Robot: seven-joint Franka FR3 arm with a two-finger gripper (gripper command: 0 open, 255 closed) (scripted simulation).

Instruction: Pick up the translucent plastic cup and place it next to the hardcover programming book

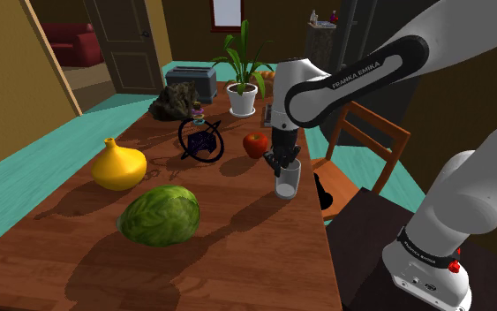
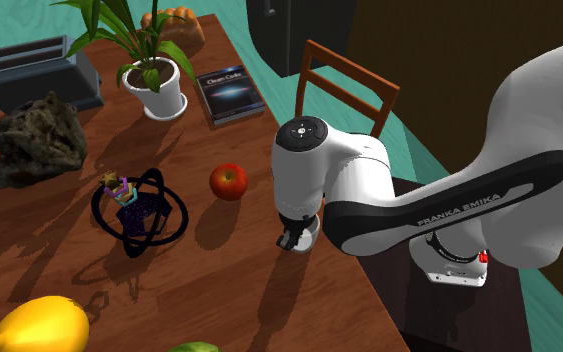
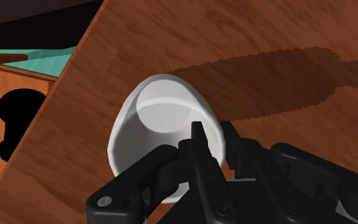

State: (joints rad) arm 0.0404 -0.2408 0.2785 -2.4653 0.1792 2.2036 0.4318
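Cup (image 1: 288, 185), whitish, empty, upright on table (image 1: 237, 261), tool (image 1: 282, 166) clamped on its rim

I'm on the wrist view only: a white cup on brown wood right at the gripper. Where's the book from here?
Observer: The book lies flat at the table's far end in the second exterior view, right of the potted plant.
Operator: Anything between the cup and it?
Observer: A red apple sits partway along, left of the straight line in that view.
Operator: Is there room to set the cup down by the book?
Observer: Yes, bare table shows in front of the book, on the apple's side.
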